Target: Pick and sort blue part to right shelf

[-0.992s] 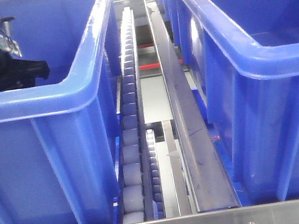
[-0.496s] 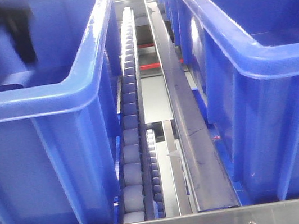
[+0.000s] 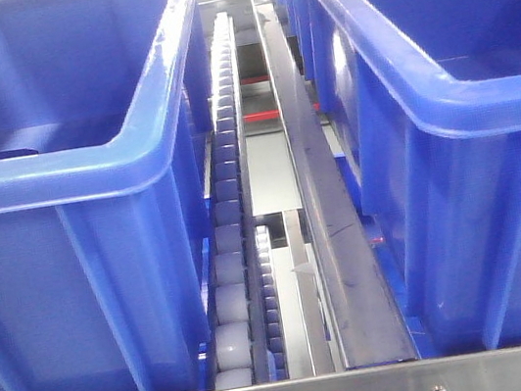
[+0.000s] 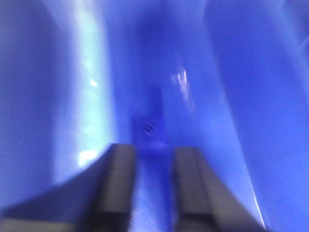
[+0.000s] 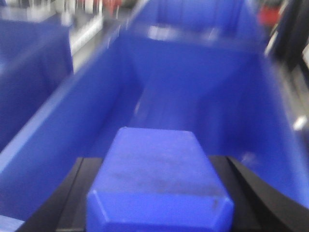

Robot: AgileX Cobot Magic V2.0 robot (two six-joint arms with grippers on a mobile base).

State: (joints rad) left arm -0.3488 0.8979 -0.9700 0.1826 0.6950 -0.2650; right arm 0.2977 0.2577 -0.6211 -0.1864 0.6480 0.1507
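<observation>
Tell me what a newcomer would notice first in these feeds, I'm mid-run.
Two big blue bins fill the front view, the left bin and the right bin, with rollers and steel rails running between them. In the right wrist view a blue part sits between the right gripper fingers, over a bin. The left gripper points into a bin, fingers slightly apart, at a small blurred blue piece.

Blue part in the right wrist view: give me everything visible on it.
The blue part is a solid-looking block of blue plastic with a flat, slightly scuffed top and chamfered near corners. It sits level between the black fingers of the right pincer, which flank it on both sides and appear shut on it. It hangs above the inside of a large blue bin. Its underside is hidden, and the picture is blurred.
</observation>
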